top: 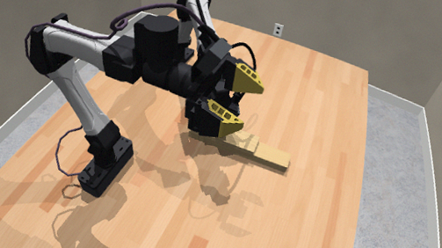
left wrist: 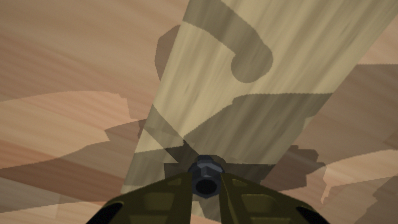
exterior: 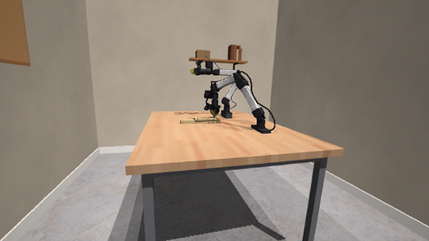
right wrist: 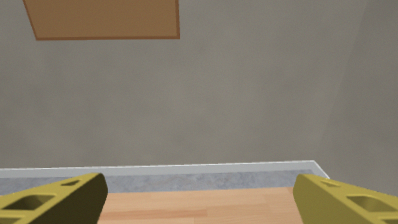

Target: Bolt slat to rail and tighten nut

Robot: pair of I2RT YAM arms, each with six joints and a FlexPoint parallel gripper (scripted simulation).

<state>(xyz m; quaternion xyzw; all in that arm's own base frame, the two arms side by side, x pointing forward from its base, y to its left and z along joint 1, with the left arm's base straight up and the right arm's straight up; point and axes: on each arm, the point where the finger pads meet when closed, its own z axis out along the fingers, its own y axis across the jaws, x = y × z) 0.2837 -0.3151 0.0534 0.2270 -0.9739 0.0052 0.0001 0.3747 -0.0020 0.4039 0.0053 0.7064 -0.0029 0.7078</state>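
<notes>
The pale wooden slat lies lengthwise on the pale rail, whose end sticks out past it. A dark nut shows between my left fingertips, low over the slat. My left gripper points down and is shut on this nut. In the top view the left fingers are hidden behind the right arm. The bolt cannot be made out; the nut and fingers cover that spot. My right gripper is wide open and empty, held high above the table.
The right arm reaches across high up, in front of the left arm in the top view. The wooden table carries both arm bases. A shelf with a box and books hangs on the wall behind.
</notes>
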